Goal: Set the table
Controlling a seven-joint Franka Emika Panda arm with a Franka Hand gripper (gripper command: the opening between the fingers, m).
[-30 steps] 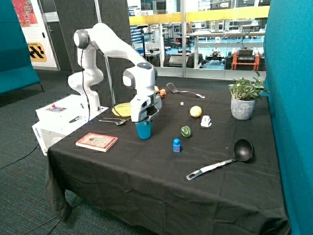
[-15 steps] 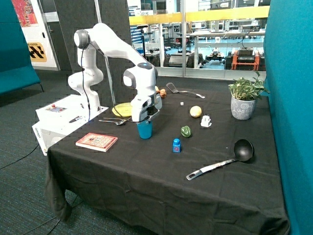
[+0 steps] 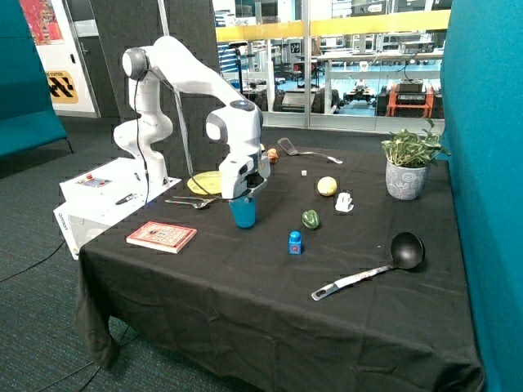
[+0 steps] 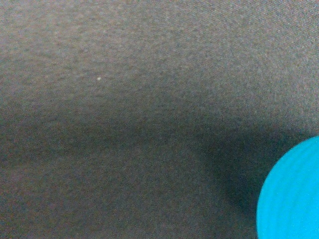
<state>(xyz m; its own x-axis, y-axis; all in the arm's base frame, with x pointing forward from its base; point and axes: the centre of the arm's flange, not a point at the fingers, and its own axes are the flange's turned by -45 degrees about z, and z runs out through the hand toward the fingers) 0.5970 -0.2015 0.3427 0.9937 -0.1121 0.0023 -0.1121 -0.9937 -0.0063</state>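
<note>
Outside view: the large rectangular table [image 3: 270, 286] with its matte black cloth top fills the middle of the room beside a teal wall, and the white jointed robot arm [image 3: 184, 77] reaches over it from a small white box-shaped base [image 3: 102, 192]. Things lie scattered rather than arranged, so by my judgement the setting is mostly left to do. A potted green plant in a grey patterned pot [image 3: 409, 167] stands at the far corner, a black ladle with a metal handle [image 3: 376, 265] lies near the front, and a red flat book [image 3: 162, 236] rests near the base-side edge. A yellow plate [image 3: 206, 182] sits behind the arm with metal cutlery [image 3: 189, 202] just beside it, which looks like the start of a place. The gripper [image 3: 241, 196] is at the top of a blue plastic cup [image 3: 242, 212], which stands upright on the cloth near that plate; whether it grips or has released the cup, I cannot tell. Smaller pieces, a yellow round fruit [image 3: 327, 185], a green pepper [image 3: 310, 219] and a small blue bottle [image 3: 295, 242], sit mid-table.
</note>
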